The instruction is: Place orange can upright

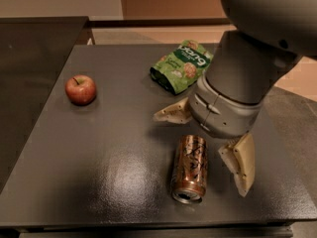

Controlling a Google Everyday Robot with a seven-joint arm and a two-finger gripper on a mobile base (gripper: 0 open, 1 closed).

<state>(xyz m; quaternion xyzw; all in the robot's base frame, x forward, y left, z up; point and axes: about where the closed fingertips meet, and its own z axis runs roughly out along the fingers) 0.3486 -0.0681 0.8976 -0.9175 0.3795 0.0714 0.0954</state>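
The orange can (189,168) lies on its side on the dark table (99,172), near the front edge, with its silver top facing the front. My gripper (199,154) hangs low just behind and above the can and is open. One pale finger (173,114) points left behind the can's far end. The other finger (240,165) points down just to the right of the can. Neither finger touches the can. The large grey wrist hides the table behind the can.
A red apple (80,89) sits at the left of the table. A green snack bag (181,65) lies at the back middle, partly behind my arm. A second dark surface (29,58) adjoins on the left. The table's front edge is close to the can.
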